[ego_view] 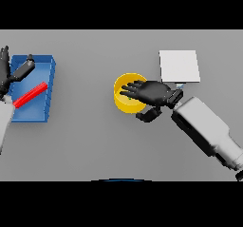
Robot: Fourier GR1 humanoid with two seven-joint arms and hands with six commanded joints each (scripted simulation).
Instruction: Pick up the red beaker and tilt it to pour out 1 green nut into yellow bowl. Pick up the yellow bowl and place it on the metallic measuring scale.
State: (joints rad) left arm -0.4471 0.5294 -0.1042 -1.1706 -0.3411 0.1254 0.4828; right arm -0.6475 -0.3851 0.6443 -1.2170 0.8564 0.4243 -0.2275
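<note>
The yellow bowl (124,99) sits mid-table, with a small green speck (128,98) inside it. My right hand (154,93) lies over the bowl's right half, its fingers stretched across the opening and its thumb (147,114) below the near rim; it is open. The metallic scale (179,65), a pale square plate, lies just behind and to the right of that hand. The red beaker (31,94) lies tilted on its side in a blue bin (45,74) at the far left. My left hand (7,71) hovers open over the bin's left end, apart from the beaker.
The blue bin's walls stand up along the table's left side. Grey table surface stretches between the bin and the bowl and in front of the bowl. My right forearm (204,128) slants in from the lower right.
</note>
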